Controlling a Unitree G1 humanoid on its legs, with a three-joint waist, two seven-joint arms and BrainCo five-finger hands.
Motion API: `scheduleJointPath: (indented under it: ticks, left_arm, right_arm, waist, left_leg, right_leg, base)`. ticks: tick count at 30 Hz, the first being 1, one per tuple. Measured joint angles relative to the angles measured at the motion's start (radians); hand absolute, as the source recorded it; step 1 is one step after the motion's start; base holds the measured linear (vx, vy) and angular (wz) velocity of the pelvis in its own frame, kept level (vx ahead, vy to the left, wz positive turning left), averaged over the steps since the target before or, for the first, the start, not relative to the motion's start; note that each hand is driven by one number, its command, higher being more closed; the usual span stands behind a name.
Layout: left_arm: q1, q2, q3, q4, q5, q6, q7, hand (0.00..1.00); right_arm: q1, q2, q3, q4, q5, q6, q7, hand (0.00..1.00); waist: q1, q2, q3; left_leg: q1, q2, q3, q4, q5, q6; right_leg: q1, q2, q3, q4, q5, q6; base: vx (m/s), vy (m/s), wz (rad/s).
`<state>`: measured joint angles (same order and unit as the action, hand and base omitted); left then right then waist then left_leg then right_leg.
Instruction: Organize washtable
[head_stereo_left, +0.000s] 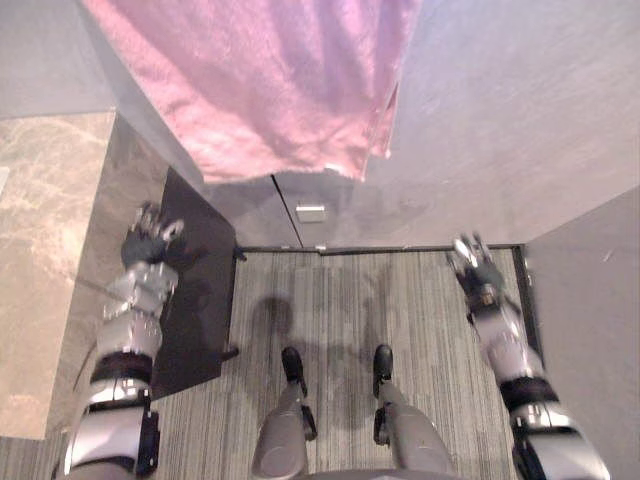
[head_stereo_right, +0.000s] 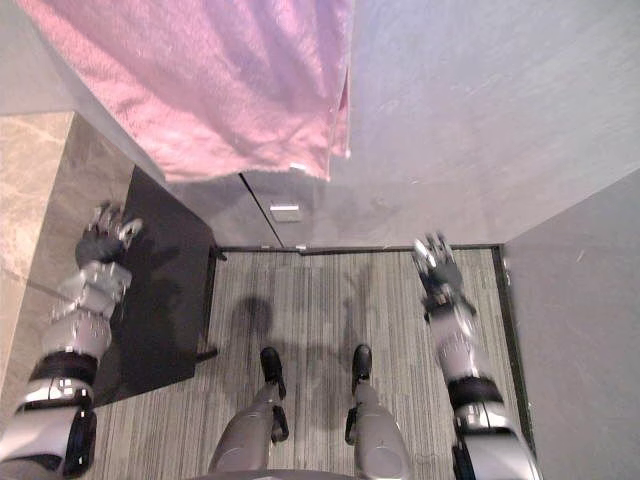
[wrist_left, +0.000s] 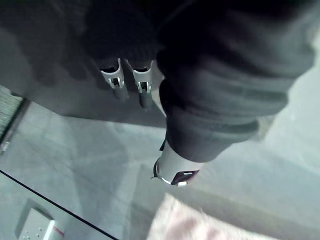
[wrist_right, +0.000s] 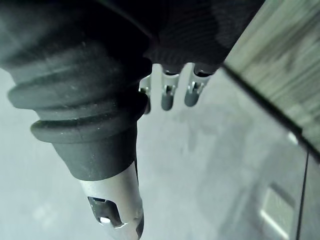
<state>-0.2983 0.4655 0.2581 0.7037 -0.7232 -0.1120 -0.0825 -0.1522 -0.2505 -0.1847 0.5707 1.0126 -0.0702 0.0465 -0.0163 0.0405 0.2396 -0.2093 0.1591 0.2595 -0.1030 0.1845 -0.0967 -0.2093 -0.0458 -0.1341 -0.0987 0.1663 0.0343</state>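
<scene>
A pink towel (head_stereo_left: 270, 80) hangs against the grey wall at the top of the head views; a corner of the towel (wrist_left: 200, 225) shows past my left thumb. The beige marble washtable top (head_stereo_left: 45, 250) lies at the far left. My left hand (head_stereo_left: 150, 240) hovers over the table's edge beside its dark side panel (head_stereo_left: 205, 290), fingers (wrist_left: 115, 80) relaxed and holding nothing. My right hand (head_stereo_left: 475, 265) hangs apart at the right near the wall's base, its fingers (wrist_right: 170, 95) straight and empty.
A white wall socket (head_stereo_left: 311, 213) sits low on the wall under the towel, by a dark vertical seam. Striped grey carpet (head_stereo_left: 340, 310) covers the floor between the table and a grey wall (head_stereo_left: 590, 300) at the right.
</scene>
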Motion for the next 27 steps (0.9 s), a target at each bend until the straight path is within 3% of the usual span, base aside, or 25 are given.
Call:
scheduleJointPath:
  ticks: [6,11,15,19,23,24,25,26,27]
  left_arm:
    - [0.251,-0.211,0.031,0.044,0.068,0.000,0.001,0.00]
    - [0.377,-0.349,-0.021,0.168,0.218,0.012,0.001,0.00]
    - [0.429,-0.447,-0.032,0.283,0.330,0.017,0.002,0.00]
    - [0.444,-0.461,-0.020,0.332,0.418,0.017,0.026,0.00]
    - [0.448,-0.468,0.068,0.325,0.491,0.020,0.053,0.00]
    - [0.451,-0.468,0.106,0.322,0.504,0.020,0.062,0.00]
    - [0.451,-0.467,0.126,0.320,0.504,0.020,0.063,0.00]
    - [0.452,-0.458,0.153,0.311,0.506,0.021,0.063,0.00]
    - [0.453,-0.451,0.156,0.305,0.506,0.023,0.061,0.00]
  right_arm:
    - [0.216,0.083,-0.266,0.224,-0.046,-0.014,-0.009,0.00]
    - [0.305,0.153,-0.318,0.380,-0.131,-0.013,-0.025,0.00]
    - [0.356,0.218,-0.317,0.439,-0.240,0.009,-0.025,0.00]
    - [0.376,0.268,-0.275,0.437,-0.356,0.014,-0.049,0.00]
    - [0.379,0.291,-0.239,0.434,-0.419,0.012,-0.073,0.00]
    - [0.379,0.289,-0.231,0.435,-0.440,0.013,-0.073,0.00]
    - [0.381,0.291,-0.221,0.436,-0.450,0.013,-0.072,0.00]
    - [0.394,0.295,-0.196,0.439,-0.477,0.015,-0.070,0.00]
    - [0.398,0.301,-0.188,0.442,-0.489,0.016,-0.067,0.00]
  waist:
    - [-0.001,-0.007,-0.109]
    - [0.001,-0.007,-0.162]
    - [0.001,-0.014,-0.166]
    - [0.005,-0.032,-0.159]
    - [0.004,-0.054,-0.159]
    - [0.003,-0.063,-0.157]
    - [0.004,-0.075,-0.158]
    - [0.006,-0.106,-0.157]
    - [0.008,-0.121,-0.159]
  left_leg:
    - [0.090,-0.017,0.007,0.000,-0.042,0.004]
    - [0.172,-0.030,0.036,-0.001,-0.077,0.003]
    - [0.223,-0.038,0.075,-0.001,-0.096,0.015]
    - [0.236,-0.035,0.132,-0.001,-0.112,0.016]
    - [0.240,-0.032,0.153,-0.001,-0.118,0.027]
    - [0.239,-0.024,0.143,0.000,-0.118,0.029]
    - [0.239,-0.022,0.132,0.003,-0.116,0.028]
    - [0.236,-0.020,0.095,0.023,-0.113,0.029]
    - [0.236,-0.023,0.086,0.028,-0.112,0.028]
  right_leg:
    - [0.093,-0.011,0.000,0.000,-0.043,0.020]
    - [0.165,-0.027,0.007,0.000,-0.069,0.036]
    - [0.185,-0.043,0.038,0.026,-0.087,0.049]
    - [0.120,-0.045,0.088,0.141,-0.137,0.060]
    - [0.058,-0.054,0.115,0.276,-0.222,0.106]
    - [0.007,-0.055,0.118,0.475,-0.266,0.056]
    - [-0.007,-0.057,0.126,0.576,-0.306,0.052]
    - [-0.006,-0.063,0.147,0.705,-0.346,0.060]
    - [-0.001,-0.064,0.164,0.719,-0.348,0.067]
  base:
    - [0.06,0.005,0.05]
    - [0.08,0.020,-0.06]
    - [0.04,0.022,-0.21]
    - [-0.01,0.029,-0.37]
    - [0.02,0.000,-0.14]
    - [0.05,-0.042,0.25]
    - [0.08,-0.157,0.61]
    - [0.08,-0.176,0.71]
    - [0.11,-0.206,0.83]
